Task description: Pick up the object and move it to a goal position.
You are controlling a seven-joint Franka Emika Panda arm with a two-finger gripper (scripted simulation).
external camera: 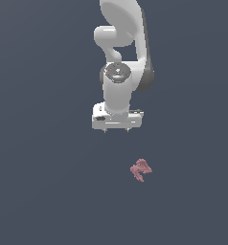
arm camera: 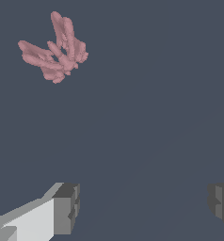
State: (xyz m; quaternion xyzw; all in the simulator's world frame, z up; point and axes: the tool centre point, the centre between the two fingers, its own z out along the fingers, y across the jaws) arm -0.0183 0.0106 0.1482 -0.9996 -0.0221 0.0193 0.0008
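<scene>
Jaws spread wide and empty, gripper (external camera: 116,129) poised clear of counter (external camera: 39,191), offset from pink object (external camera: 141,169), presumably pending alignment before descent.

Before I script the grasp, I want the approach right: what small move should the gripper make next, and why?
Probably shift sideways until it is over the chunk. The gripper is open and empty, and the chunk lies apart from it, toward the exterior view's right and lower in that picture. In the wrist view the chunk sits well off the gap between the fingers.
</scene>
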